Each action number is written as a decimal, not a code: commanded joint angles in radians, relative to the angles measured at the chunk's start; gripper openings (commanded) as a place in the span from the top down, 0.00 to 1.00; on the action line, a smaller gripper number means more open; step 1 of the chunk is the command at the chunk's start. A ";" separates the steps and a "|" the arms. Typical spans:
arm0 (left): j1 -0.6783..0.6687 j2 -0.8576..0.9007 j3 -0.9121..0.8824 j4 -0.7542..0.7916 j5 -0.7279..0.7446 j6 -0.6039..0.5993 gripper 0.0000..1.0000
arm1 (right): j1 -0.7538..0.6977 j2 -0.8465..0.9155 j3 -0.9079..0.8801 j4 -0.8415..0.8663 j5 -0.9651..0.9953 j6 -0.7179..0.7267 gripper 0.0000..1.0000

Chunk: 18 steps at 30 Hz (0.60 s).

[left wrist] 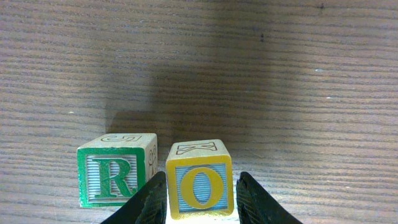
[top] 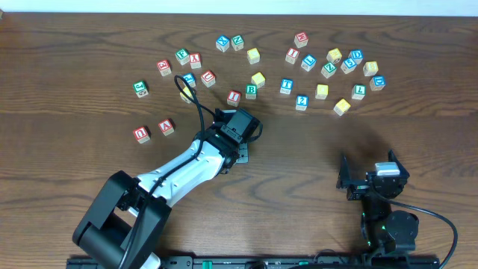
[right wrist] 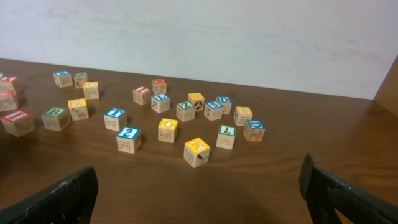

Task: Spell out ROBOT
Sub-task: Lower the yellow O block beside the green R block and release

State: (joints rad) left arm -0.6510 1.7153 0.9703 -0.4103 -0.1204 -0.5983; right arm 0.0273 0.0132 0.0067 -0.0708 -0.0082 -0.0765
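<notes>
Left gripper [left wrist: 202, 182] straddled the yellow O block [left wrist: 199, 186], just beside the green R block [left wrist: 114, 178]; grip unclear. Right gripper [right wrist: 199, 194] had its jaws wide apart.

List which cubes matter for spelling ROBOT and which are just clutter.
For the job: R cube, O cube beside it, B cube, T cube. A second O is probably among the yellow-topped cubes, but their letters are unreadable.
Lying about: red A cube, blue 2 cube, other scattered cubes.
</notes>
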 commanded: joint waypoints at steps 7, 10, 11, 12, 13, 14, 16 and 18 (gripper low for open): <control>0.000 0.010 -0.016 0.012 -0.037 0.019 0.64 | -0.007 0.000 -0.001 -0.005 -0.006 0.012 0.01; 0.000 0.010 -0.016 0.013 -0.051 0.022 0.64 | -0.007 0.000 -0.001 -0.005 -0.006 0.012 0.01; 0.000 0.010 -0.016 0.013 -0.053 0.022 0.64 | -0.007 0.000 -0.001 -0.005 -0.005 0.012 0.01; 0.000 0.010 -0.016 0.013 -0.054 0.022 0.64 | -0.007 0.000 -0.001 -0.005 -0.006 0.012 0.01; 0.000 0.010 -0.016 0.016 -0.054 0.026 0.64 | -0.007 0.000 -0.001 -0.005 -0.005 0.012 0.01; 0.000 0.010 -0.016 0.016 -0.054 0.026 0.64 | -0.007 0.000 -0.001 -0.005 -0.005 0.012 0.01; 0.000 0.010 -0.016 0.020 -0.055 0.029 0.64 | -0.007 0.000 -0.001 -0.005 -0.006 0.012 0.01; 0.000 0.010 -0.016 0.025 -0.057 0.029 0.64 | -0.007 0.000 -0.001 -0.005 -0.005 0.012 0.01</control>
State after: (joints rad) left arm -0.6510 1.7153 0.9703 -0.3904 -0.1490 -0.5838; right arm 0.0273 0.0132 0.0063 -0.0708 -0.0082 -0.0765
